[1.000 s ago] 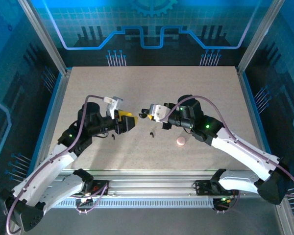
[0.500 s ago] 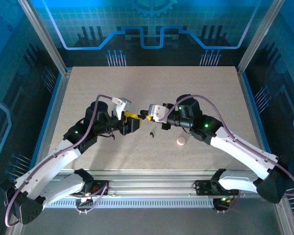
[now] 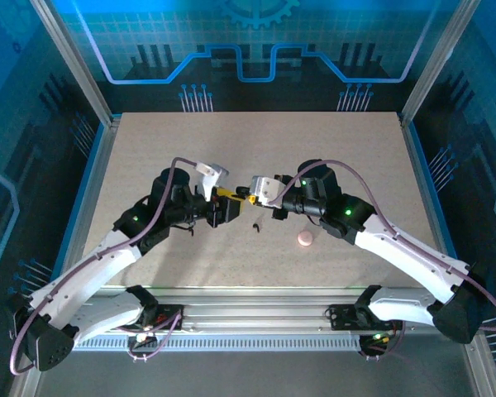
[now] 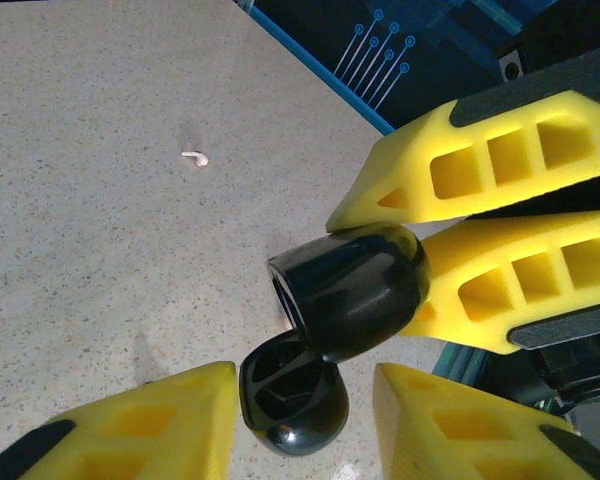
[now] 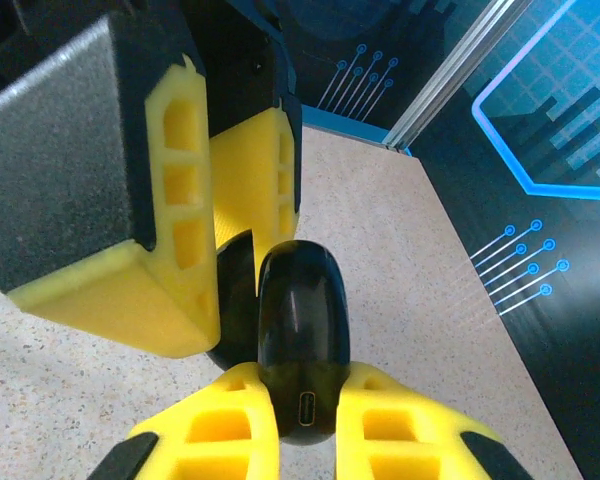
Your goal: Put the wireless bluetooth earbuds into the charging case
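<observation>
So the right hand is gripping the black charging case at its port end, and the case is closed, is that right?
Not quite. The right hand does grip the black charging case at its port end, but the case is open, not closed. The left wrist view shows its two halves swung apart with their hollow insides visible.

Left arm (image 3: 107, 256): stretched inward, claw (image 4: 305, 390) spread open. Right arm (image 3: 397, 248): stretched inward, claw (image 5: 302, 405) clamped tight on the charging case (image 5: 302, 310). Both claws stood nearly tip to tip, centrally.
</observation>
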You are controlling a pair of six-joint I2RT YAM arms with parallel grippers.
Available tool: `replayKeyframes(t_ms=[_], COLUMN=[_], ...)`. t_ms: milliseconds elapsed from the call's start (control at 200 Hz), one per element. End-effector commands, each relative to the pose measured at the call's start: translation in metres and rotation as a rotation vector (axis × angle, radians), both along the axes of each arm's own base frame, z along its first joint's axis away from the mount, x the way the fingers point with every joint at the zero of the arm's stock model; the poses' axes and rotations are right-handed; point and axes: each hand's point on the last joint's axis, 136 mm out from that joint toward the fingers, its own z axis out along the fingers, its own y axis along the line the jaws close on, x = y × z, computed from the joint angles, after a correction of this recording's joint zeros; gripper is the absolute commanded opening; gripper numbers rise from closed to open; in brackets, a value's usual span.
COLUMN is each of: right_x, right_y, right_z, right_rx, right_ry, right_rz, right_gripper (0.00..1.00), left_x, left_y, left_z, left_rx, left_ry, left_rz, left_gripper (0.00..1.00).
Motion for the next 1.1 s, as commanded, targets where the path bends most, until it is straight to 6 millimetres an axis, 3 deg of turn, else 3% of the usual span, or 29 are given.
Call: replayKeyframes(t_ms=[0, 520, 785, 1091], right_x=[-0.002, -0.007, -0.018, -0.050], right_y=[0.003, 0.002, -0.006, -0.029], right_z=[0.021, 0.020, 0.024, 0.032], right_rx=[0.055, 0.065, 0.098, 0.167], right_ry=[-0.015, -0.017, 0.048, 0.298], right_rz=[0.009, 0.024, 0.046, 0.118], right_gripper=[0.12, 0.14, 0.50, 0.58], left_x=[-0.002, -0.002, -0.008, -0.011], left_y=[-0.006, -0.001, 0.004, 0.006], left_z=[0.017, 0.020, 0.017, 0.007], left_rx=[-0.012, 0.020, 0.158, 0.310], left_ry=[-0.049, -0.094, -0.327, -0.587], left_rz=[-0.034, -0.030, -0.126, -0.245], left_gripper=[0.36, 0.23, 0.22, 0.21])
